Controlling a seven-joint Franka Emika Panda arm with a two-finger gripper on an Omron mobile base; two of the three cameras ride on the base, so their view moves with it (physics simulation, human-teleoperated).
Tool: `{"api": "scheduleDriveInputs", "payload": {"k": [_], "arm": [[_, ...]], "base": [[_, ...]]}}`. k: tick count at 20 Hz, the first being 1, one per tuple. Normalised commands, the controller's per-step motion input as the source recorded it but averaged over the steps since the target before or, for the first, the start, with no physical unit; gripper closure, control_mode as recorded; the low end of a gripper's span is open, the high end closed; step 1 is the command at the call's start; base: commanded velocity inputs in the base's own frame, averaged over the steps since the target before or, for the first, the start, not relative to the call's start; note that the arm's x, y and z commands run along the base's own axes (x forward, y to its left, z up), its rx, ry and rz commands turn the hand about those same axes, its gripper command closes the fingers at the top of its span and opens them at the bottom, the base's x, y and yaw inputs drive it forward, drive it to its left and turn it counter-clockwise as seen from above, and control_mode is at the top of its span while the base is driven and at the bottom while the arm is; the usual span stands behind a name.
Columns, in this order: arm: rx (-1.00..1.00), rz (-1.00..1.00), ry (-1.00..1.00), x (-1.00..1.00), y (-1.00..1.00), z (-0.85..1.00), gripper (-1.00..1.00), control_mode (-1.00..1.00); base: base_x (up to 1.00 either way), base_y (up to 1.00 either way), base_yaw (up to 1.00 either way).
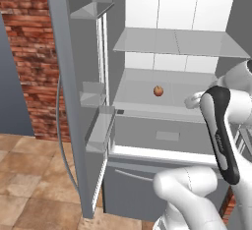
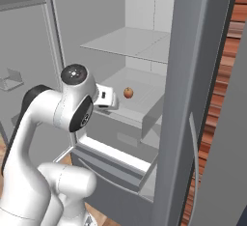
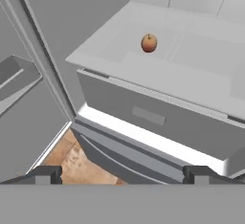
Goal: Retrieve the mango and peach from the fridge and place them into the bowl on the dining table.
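The fridge [image 1: 170, 42] stands open in front of me, its white inside and glass shelves showing. A small round orange-pink fruit, the peach [image 3: 149, 42], lies alone on the lower shelf [image 3: 201, 55]; I also see the peach [image 1: 158, 90] from the left and the peach [image 2: 128, 92] from the right. My gripper [image 3: 123, 175] is open with nothing between its fingertips [image 3: 48, 174], and hangs in front of and a little above that shelf, short of the peach. The mango, the bowl and the dining table are out of view.
The left fridge door [image 1: 74, 101] is swung open with door bins [image 1: 101, 126]; the right door [image 2: 193, 99] stands close on my right. A grey crisper drawer [image 3: 158, 120] sits under the shelf and the bottom freezer drawer [image 3: 124, 158] below it. A brick wall [image 1: 29, 52] is at left.
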Motion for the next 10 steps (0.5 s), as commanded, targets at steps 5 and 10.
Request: {"api": "scheduleDriveInputs", "payload": {"k": [5,10], "arm": [[0.00,-0.10,-0.07,0.43,0.00,-0.27,-1.00,-1.00],[0.00,-0.12,-0.09,0.30,0.00,-0.34,-1.00,-1.00]], "base": [[0.00,0.00,0.00],[0.00,0.00,0.00]]}}
